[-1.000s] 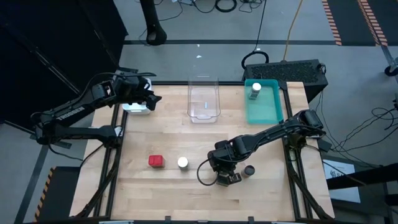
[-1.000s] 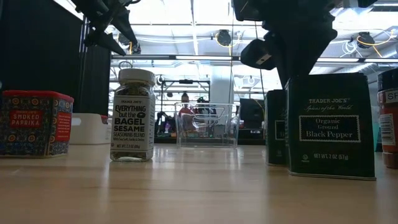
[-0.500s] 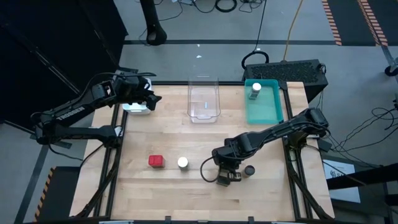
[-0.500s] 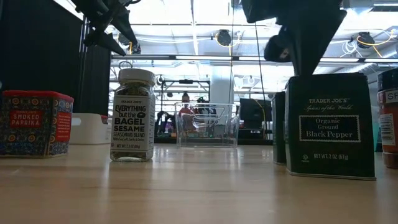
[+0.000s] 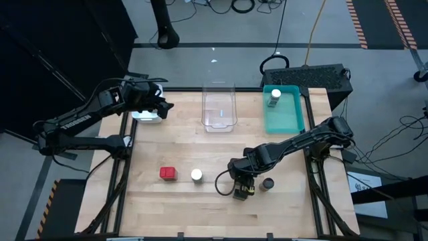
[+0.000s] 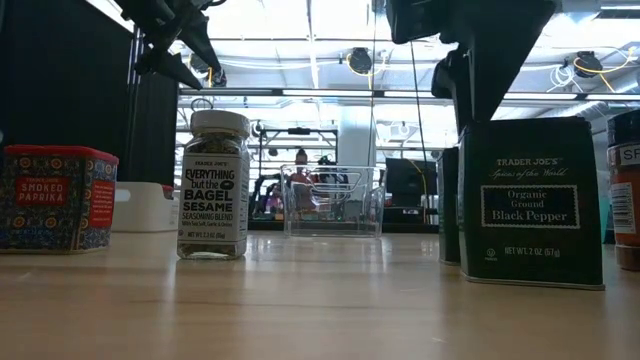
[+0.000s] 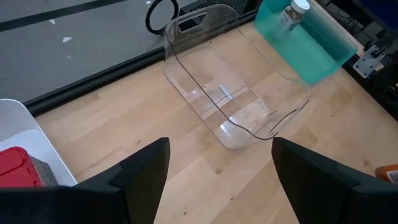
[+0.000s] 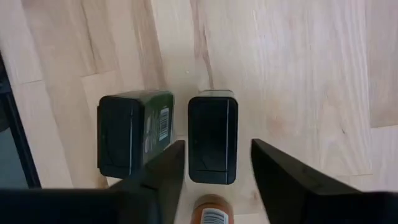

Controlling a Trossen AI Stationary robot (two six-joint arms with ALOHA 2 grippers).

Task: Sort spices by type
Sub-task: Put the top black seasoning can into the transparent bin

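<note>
Two dark black-pepper tins [image 8: 134,134] [image 8: 212,138] stand side by side on the table's near right. My right gripper [image 8: 214,144] hangs over them pointing down, open, with one finger on either side of one tin and a gap at each side. The front tin [image 6: 530,200] stands upright on its base. A red paprika tin [image 5: 167,174] and a white-capped sesame jar [image 5: 196,175] stand at the near middle. Another white-capped jar [image 5: 275,96] sits in the teal tray [image 5: 284,117]. My left gripper [image 7: 217,180] waits open at the far left.
A clear tray [image 5: 219,107] lies at the far middle. A white tray [image 7: 18,130] at the far left holds a red tin [image 7: 15,165]. A dark-lidded jar with an orange label [image 5: 267,183] stands right beside the pepper tins. Bare wood lies between the near spices and the trays.
My right gripper has rolled about the line it points along, stayed over the pepper tins, and opened its fingers around one tin. The left arm has kept still.
</note>
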